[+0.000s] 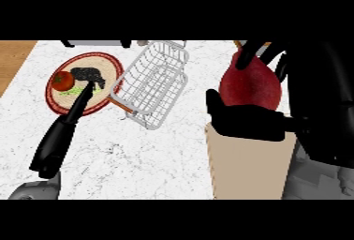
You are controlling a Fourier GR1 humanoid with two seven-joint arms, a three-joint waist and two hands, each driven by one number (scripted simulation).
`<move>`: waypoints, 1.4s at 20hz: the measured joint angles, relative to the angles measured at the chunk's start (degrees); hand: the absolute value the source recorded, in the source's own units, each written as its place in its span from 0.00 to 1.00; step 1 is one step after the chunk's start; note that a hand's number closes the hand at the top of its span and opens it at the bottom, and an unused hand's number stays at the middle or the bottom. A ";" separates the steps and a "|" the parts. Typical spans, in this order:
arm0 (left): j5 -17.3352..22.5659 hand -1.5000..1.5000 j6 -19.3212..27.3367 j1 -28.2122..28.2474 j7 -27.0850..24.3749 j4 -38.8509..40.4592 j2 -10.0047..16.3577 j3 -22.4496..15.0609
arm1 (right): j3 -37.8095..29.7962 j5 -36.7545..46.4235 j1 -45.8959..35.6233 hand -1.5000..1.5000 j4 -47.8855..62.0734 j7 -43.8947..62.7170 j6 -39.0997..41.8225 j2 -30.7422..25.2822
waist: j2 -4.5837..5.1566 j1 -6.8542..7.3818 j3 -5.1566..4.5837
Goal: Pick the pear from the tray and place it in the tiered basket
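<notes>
My right hand (242, 119) is raised close to the view at the right, shut on a big dark-red pear (250, 86). The thumb lies under the fruit and the fingers (257, 49) curl over its top. Below the hand lies a tan rectangular tray (249, 168). The white wire tiered basket (153, 84) stands at the middle back, left of the pear and apart from it. My left hand (66, 126) stretches from the lower left with straight fingers, its tip at a round red-rimmed plate (107, 61).
The plate holds a red tomato (62, 80), a dark lump (88, 75) and something green. The white marble counter (152, 159) spreads between the two arms. A wooden strip (14, 58) runs along the far left edge.
</notes>
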 measured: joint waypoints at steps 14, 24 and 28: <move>-0.11 0.50 -0.60 -1.99 -0.62 1.47 -0.23 -0.05 | -2.30 -7.61 -23.53 1.00 39.43 1.00 -16.29 0.82 | 0.50 1.49 0.00; -0.78 0.50 -0.52 -3.91 -1.72 3.06 -0.91 -0.88 | -0.03 -17.04 -28.00 0.00 62.45 -5.51 -39.42 1.01 | 1.21 3.50 -0.01; -0.74 0.50 -0.80 -5.17 -0.96 3.49 -1.24 -1.11 | 1.07 -23.57 -28.81 0.00 68.50 -11.75 -47.46 1.07 | 1.39 4.02 0.01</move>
